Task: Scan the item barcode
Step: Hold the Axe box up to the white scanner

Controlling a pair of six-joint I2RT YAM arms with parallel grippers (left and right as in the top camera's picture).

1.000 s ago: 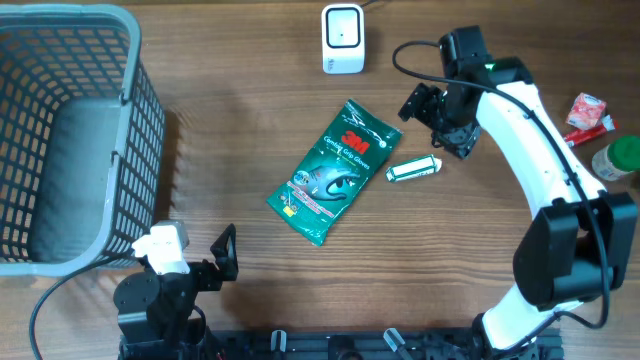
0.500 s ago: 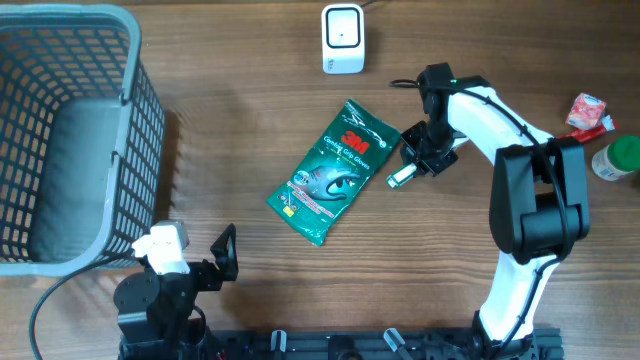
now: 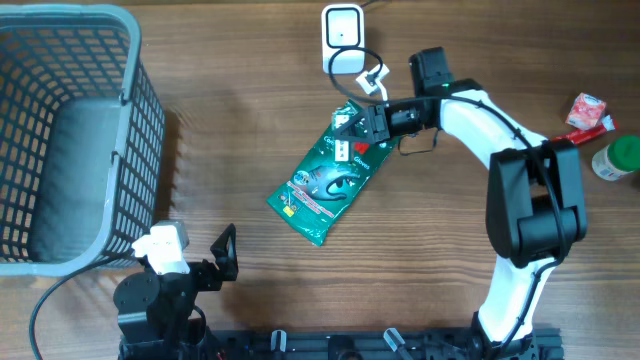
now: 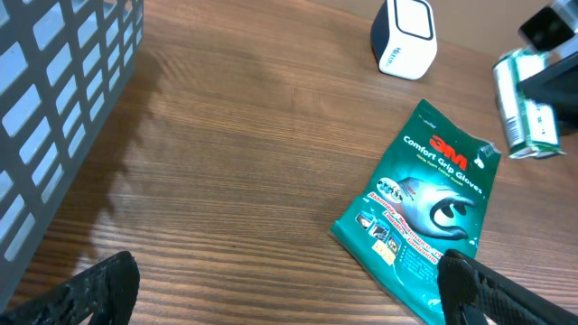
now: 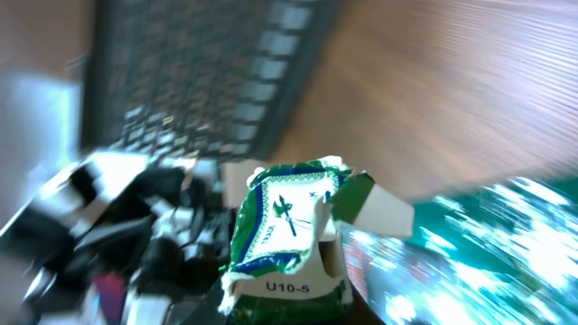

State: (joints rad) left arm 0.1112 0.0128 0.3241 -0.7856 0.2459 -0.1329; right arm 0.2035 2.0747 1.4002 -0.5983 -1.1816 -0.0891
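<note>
Here right gripper [image 3: 358, 125] clamps small packet [image 5: 289, 226] above glove pack [image 3: 325, 185], scanner [image 3: 342, 38] nearby; left gripper [image 3: 224, 256] spread.

Bare wood [image 3: 235, 120] between basket [image 3: 150, 120] and scanner [image 3: 342, 40]

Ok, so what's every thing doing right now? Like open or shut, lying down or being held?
right gripper: shut on the small green-and-white pack.
small green-and-white pack: held up in the air, off the table.
3M gloves packet: lying flat, printed side up.
barcode scanner: standing upright.
basket: empty.
left gripper: open, holding nothing.
</note>
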